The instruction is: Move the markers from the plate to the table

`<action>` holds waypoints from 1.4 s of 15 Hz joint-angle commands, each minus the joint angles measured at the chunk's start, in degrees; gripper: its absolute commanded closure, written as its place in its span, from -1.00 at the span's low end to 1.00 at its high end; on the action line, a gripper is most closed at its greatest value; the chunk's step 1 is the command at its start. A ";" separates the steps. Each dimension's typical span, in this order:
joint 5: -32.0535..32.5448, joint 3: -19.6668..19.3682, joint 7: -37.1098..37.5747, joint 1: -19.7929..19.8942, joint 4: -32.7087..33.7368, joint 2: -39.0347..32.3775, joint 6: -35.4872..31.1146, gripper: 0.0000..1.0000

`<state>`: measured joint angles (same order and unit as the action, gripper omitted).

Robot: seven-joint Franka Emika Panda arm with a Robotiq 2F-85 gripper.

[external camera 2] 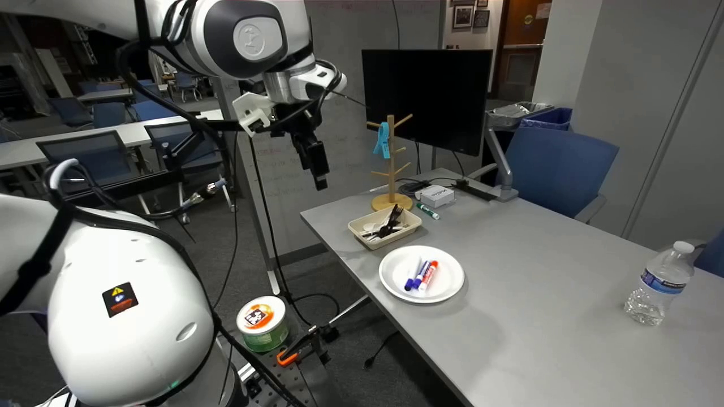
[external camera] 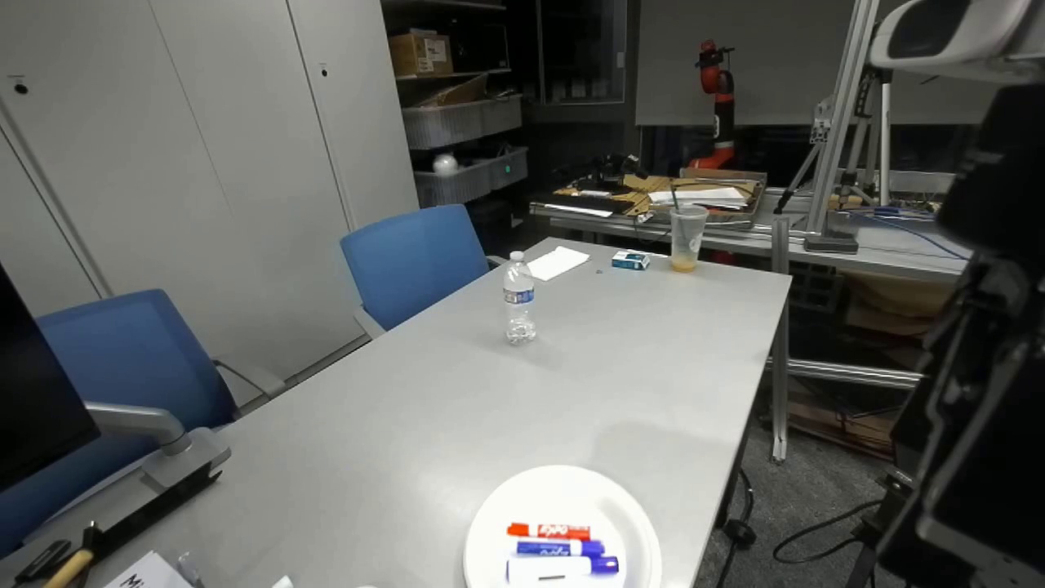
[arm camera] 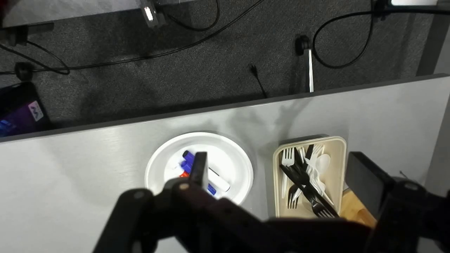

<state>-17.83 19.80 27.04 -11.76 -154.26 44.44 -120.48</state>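
Three markers point(external camera: 559, 548) lie together on the plate point(external camera 2: 450, 276).
We hold the gripper point(arm camera: 282, 168) empty, spread wide, higher than the plate; closing on one, we could snag its neighbours, so tightly they sit.

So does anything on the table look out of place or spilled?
No spill visible. Slightly odd: a green marker lies on the table beside the white box, apart from the three markers on the plate.
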 commanded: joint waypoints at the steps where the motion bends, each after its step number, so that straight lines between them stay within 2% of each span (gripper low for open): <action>1: 0.15 -0.15 0.08 -0.11 0.10 -0.02 0.14 -1.00; 11: 0.51 0.00 0.83 0.18 0.56 -0.24 1.89 -1.00; 12: 1.45 3.51 1.75 4.77 8.67 -11.64 -1.06 -1.00; 14: 2.70 5.00 2.35 6.99 11.15 -14.59 -1.52 -1.00; 18: 7.84 9.29 4.77 13.18 21.33 -26.94 -0.72 -1.00; 19: 6.75 4.21 3.64 7.09 14.26 -19.46 -1.66 -1.00; 21: 8.27 4.59 4.32 8.33 18.18 -24.89 -1.62 -1.00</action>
<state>-11.14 27.79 30.14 0.25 -136.03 20.10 -121.97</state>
